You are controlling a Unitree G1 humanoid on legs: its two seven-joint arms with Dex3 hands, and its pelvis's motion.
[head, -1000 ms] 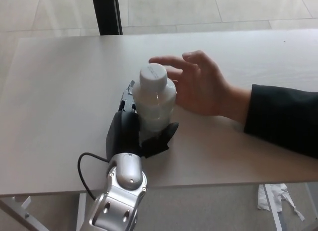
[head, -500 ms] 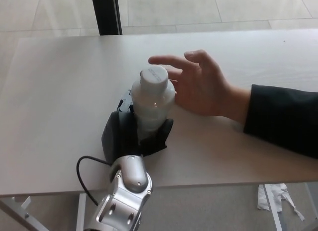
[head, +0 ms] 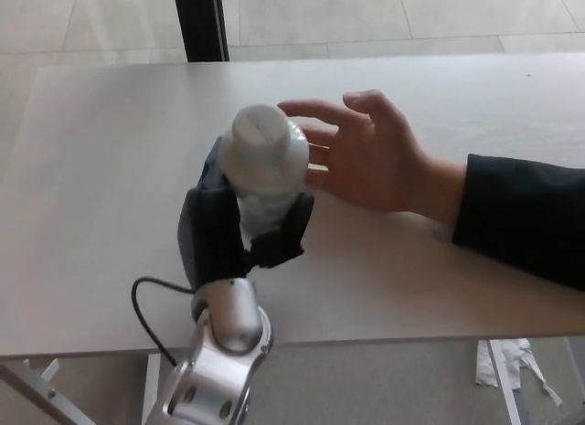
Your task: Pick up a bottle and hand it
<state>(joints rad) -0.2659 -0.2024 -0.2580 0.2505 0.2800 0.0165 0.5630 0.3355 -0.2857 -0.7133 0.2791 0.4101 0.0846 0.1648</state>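
At frame centre the left hand (head: 233, 233) grips the white bottle (head: 263, 164) over the bench (head: 101, 169); a person's open palm (head: 370, 155) waits just right.

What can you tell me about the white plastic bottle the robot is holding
The white, translucent-looking plastic bottle has a broad rounded cap facing the camera and a ribbed body below it. It is lifted off the pale table and tilted, top toward the camera. The robot's black left hand wraps its lower body. A person's open hand waits just beside it on the right; whether the fingertips touch it cannot be told.
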